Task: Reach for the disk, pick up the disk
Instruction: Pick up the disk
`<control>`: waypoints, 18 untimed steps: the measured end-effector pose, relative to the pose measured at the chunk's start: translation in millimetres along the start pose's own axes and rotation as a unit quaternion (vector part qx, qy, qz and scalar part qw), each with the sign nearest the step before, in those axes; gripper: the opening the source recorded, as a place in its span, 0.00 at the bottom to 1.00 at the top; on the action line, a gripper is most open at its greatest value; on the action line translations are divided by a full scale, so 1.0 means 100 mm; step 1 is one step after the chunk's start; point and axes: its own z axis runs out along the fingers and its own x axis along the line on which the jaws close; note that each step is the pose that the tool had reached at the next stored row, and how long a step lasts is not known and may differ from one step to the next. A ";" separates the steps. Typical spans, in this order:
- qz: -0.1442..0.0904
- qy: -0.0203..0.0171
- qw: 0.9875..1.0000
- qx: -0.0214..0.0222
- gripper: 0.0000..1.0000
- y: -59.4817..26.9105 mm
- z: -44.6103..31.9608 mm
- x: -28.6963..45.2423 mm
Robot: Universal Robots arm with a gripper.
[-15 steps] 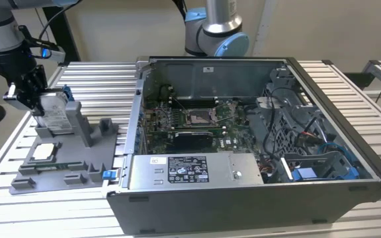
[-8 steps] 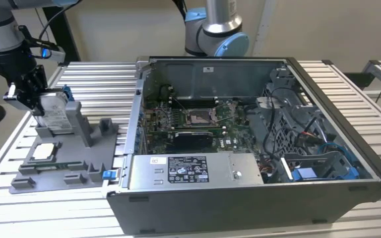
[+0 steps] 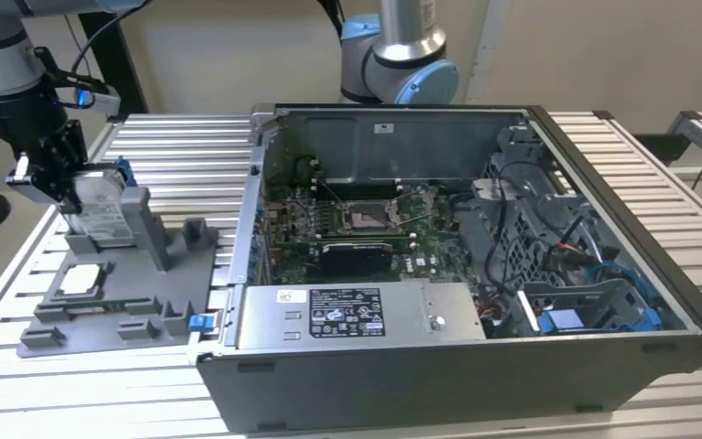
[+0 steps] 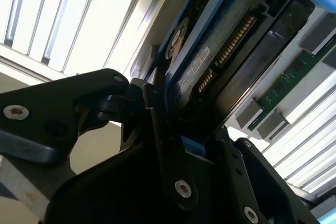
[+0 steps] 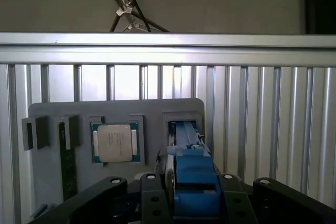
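The disk stood on edge in a slot of the grey fixture tray, at the exterior view's left, on the slatted table beside the open computer case. Standing upright like that probably served the pick: it left the disk's upper edge and both broad faces free for a grip from above, where a drive lying flat would offer only its rim. The processor chip lay flat in its own recess of the same tray, nearer the camera and apart from the disk.

The gripper had its jaws down over the top of the disk. In the second wrist view the disk ran straight into the gap, a black finger lying against its blue bracket rail. In the first wrist view the blue rail sat squarely between the jaws, with the chip off to one side. By these views the jaws looked clenched on the disk, its lower part seated in the slot.
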 end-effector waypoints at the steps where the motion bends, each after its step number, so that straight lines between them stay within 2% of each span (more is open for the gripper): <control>1: 0.000 0.000 1.000 0.000 0.00 0.000 0.000 0.000; 14: 0.000 0.000 1.000 0.000 0.00 0.000 0.000 0.000; 18: 0.000 0.000 1.000 0.000 0.00 0.001 -0.036 -0.001</control>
